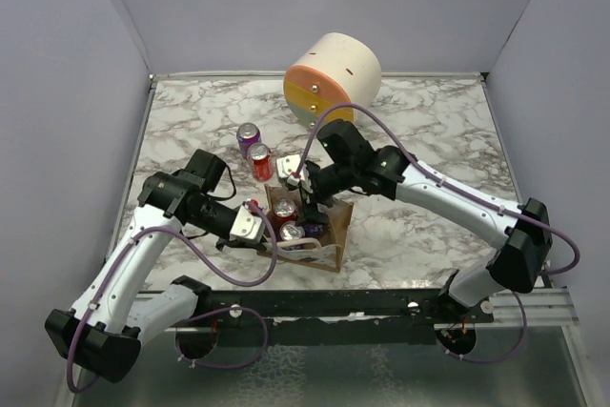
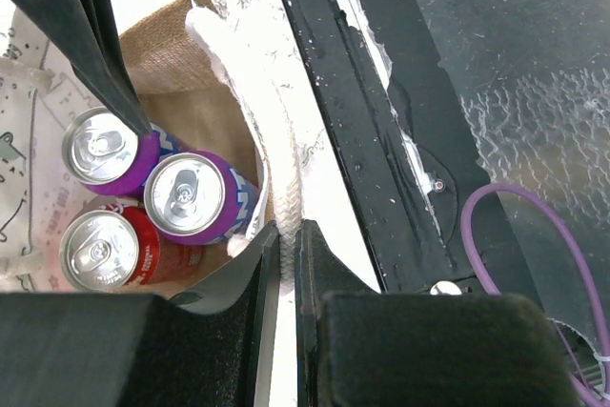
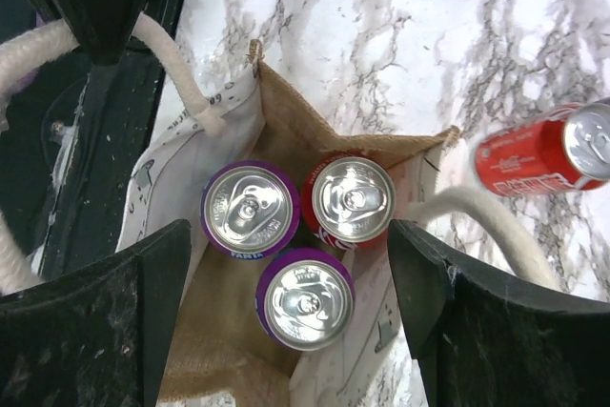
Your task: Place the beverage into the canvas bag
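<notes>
marble table [image 1: 429, 140] | grey walls [image 1: 67, 64] | left jaws pinching canvas bag [image 3: 286, 116] handle [image 2: 274, 140] | right jaws wide, empty

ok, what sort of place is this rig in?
Likely a lab robot cell, not a real kitchen: plain grey walls box in a marble-pattern table, with the left arm and right arm mounted on a black rail.

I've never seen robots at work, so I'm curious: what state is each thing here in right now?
canvas bag: upright, open, three cans inside.
cans in bag: upright, unopened; two purple, one red.
purple can: upright on the table, outside the bag.
red can: upright, outside the bag.
left gripper: shut on the bag's handle.
right gripper: open, above the bag.
drawer cabinet: drawers shut.
</notes>
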